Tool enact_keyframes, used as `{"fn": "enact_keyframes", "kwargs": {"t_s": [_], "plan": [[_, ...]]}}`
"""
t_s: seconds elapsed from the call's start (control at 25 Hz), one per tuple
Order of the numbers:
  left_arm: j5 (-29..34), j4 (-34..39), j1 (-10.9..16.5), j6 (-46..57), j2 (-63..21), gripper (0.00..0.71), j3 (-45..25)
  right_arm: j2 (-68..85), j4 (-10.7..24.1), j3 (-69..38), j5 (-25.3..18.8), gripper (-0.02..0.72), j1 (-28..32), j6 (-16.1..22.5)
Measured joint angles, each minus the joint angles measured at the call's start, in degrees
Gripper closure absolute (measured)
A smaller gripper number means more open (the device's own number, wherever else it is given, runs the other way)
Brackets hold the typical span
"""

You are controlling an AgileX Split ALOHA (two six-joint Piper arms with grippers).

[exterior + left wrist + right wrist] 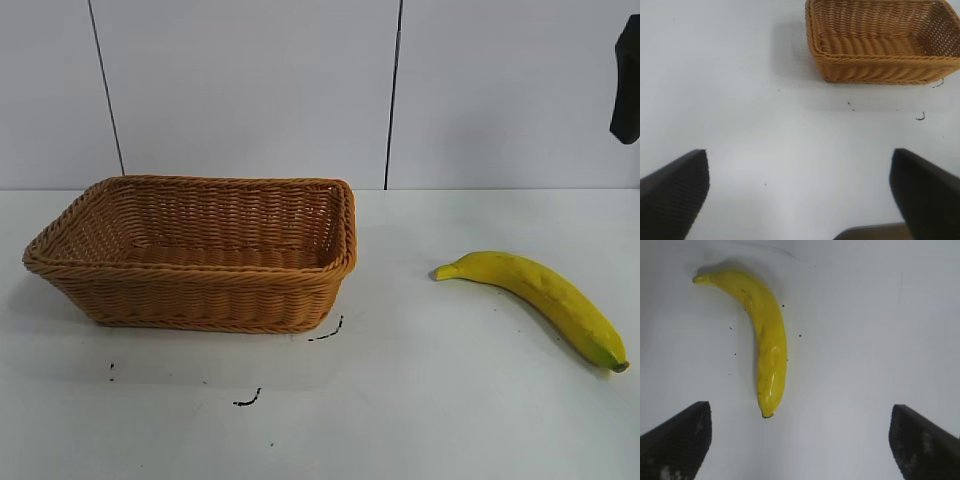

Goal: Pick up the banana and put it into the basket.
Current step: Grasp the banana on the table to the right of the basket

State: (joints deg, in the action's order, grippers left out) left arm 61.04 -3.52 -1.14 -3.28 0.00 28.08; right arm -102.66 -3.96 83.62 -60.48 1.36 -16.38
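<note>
The banana (pixel 540 297) is seen lying flat on the white table (pixel 420 420), on the right half, near the right edge, and well apart from the basket (pixel 200 255), which stands on the left half with nothing inside. In the exterior view its long axis is seen to run slantwise, from the stem end pointing toward the basket to the other end, nearer the front right corner. The right gripper (pixel 800 440) is held above it with the fingers (pixel 677 437) spread wide and nothing between them; in its wrist view the banana (pixel 765 340) lies ahead of the fingers, a little to one side of the middle of the gap, its axis roughly across the closing line. The left gripper (pixel 800 195), also wide open and empty, is placed over bare table on the basket's (pixel 880 45) side, so the right arm is judged clearly nearer.
</note>
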Motion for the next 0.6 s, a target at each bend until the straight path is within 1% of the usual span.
{"fn": "enact_keyframes", "kwargs": {"t_s": [0.32,0.52,0.6], "plan": [[0.0,0.1,0.0,0.0,0.0,0.015,0.0,-0.3,-1.5,0.0,1.2,0.014,-0.3,-1.9],[0.0,0.1,0.0,0.0,0.0,0.015,0.0,-0.4,0.3,0.0,2.0,0.014,-4.2,-2.3],[0.0,0.1,0.0,0.0,0.0,0.015,0.0,-0.4,0.4,0.0,2.4,0.014,-4.8,-2.3]]}}
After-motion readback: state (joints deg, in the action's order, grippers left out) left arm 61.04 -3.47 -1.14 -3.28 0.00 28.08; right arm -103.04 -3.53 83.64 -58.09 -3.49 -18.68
